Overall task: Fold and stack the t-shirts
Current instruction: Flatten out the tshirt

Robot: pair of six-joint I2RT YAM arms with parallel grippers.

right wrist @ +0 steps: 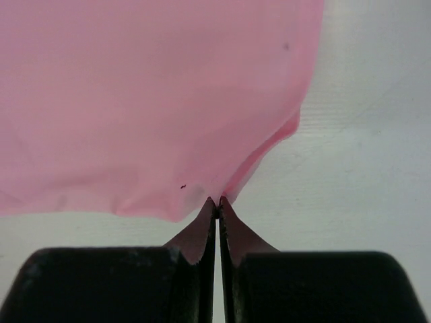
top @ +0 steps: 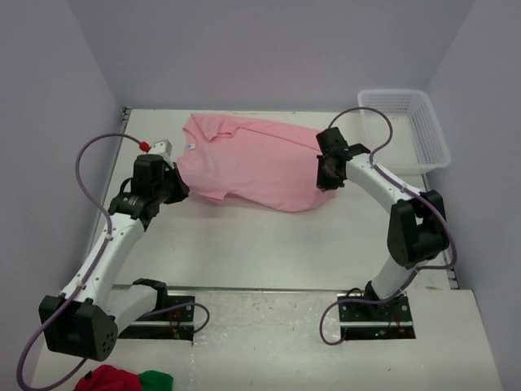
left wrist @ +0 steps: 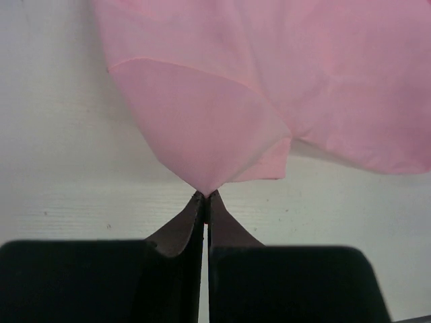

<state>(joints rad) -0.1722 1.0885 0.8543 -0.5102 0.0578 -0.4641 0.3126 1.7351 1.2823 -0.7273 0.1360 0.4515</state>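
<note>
Pink shirt (top: 252, 163) lies spread across the far half of the table (top: 269, 244), with its collar toward the far left. The left claw (left wrist: 204, 196) is pinched tight on a fold of cloth at the shirt's left side, drawing it to a point. The right claw (right wrist: 217, 200) is clamped the same way on the shirt's right edge. A white basket (top: 440, 155) stands at the far right corner, apart from the shirt.

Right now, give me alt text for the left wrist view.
The left gripper has its jaws shut on a pinched point of the pink t-shirt. The rest spreads beyond over the white table.
</note>
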